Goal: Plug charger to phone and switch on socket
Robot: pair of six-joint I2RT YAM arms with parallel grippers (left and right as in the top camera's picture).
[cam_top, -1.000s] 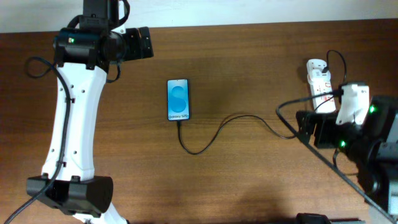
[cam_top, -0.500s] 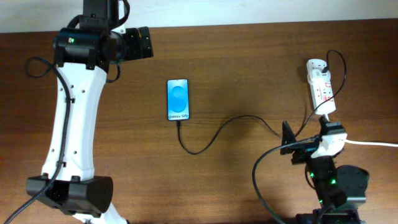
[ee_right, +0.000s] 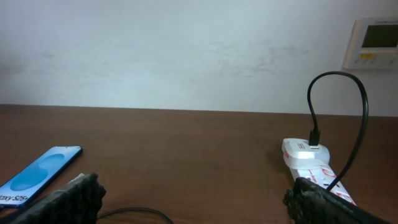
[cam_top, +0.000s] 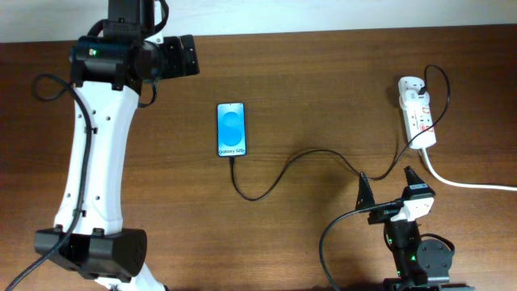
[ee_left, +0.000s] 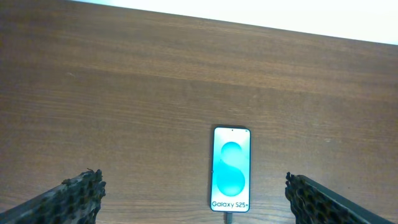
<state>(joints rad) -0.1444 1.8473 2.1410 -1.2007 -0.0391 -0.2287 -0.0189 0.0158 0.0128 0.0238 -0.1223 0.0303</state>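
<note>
The charger (cam_top: pixel 279 174), a thin black cable, ran in loose curves across the table (cam_top: pixel 323 81). One end met the six o'clock edge of the phone (cam_top: pixel 231 129), where its plug tip looked seated. The other end rose to the socket (cam_top: pixel 416 111), which lay at three o'clock from the phone, well apart. The cable looked limp and light. It would likely buckle if pushed, so the stiff plug body just beside the phone was the better place to pinch it. The phone, slim and glass-faced, would probably slide on the wood and might need bracing. The socket's red switches were too small to tell on from off. A rocker would want a straight downward press, or the light strip might skid. Its thick white cord (cam_top: pixel 468 184) trailed toward four o'clock. The right gripper (cam_top: pixel 386 192) hung between three and four o'clock from the phone, jaws spread, holding nothing. The left gripper (cam_top: pixel 187 56) hovered at eleven o'clock, jaws likewise wide and empty.
</note>
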